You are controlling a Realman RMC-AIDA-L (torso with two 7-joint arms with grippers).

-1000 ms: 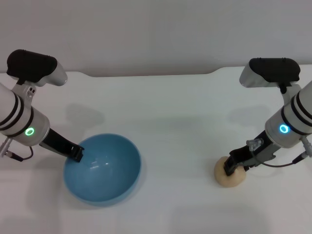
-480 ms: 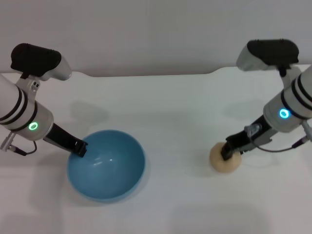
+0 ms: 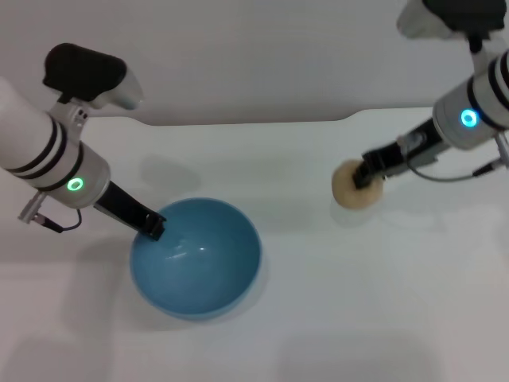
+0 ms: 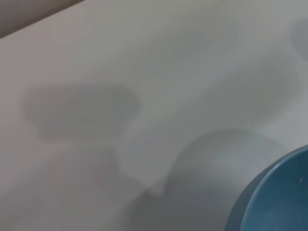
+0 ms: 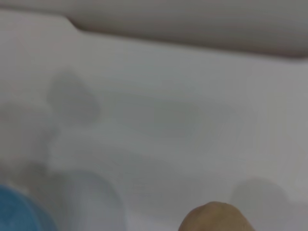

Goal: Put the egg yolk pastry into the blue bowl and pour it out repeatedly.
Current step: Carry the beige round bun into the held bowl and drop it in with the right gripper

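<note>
The blue bowl (image 3: 199, 259) is upright at the left of the white table, and my left gripper (image 3: 154, 228) is shut on its rim on the left side. Part of the bowl shows in the left wrist view (image 4: 279, 202) and a sliver in the right wrist view (image 5: 14, 211). My right gripper (image 3: 366, 177) is shut on the egg yolk pastry (image 3: 348, 189), a tan ball held above the table at the right, well apart from the bowl. The pastry's top shows in the right wrist view (image 5: 216, 219).
The white table (image 3: 302, 318) ends at a back edge with a notch at the right (image 3: 350, 118). Arm shadows fall on the surface. Nothing else stands on the table.
My right gripper has lifted the pastry off the table, up and towards the bowl. My left gripper has moved the bowl it holds to the right.
</note>
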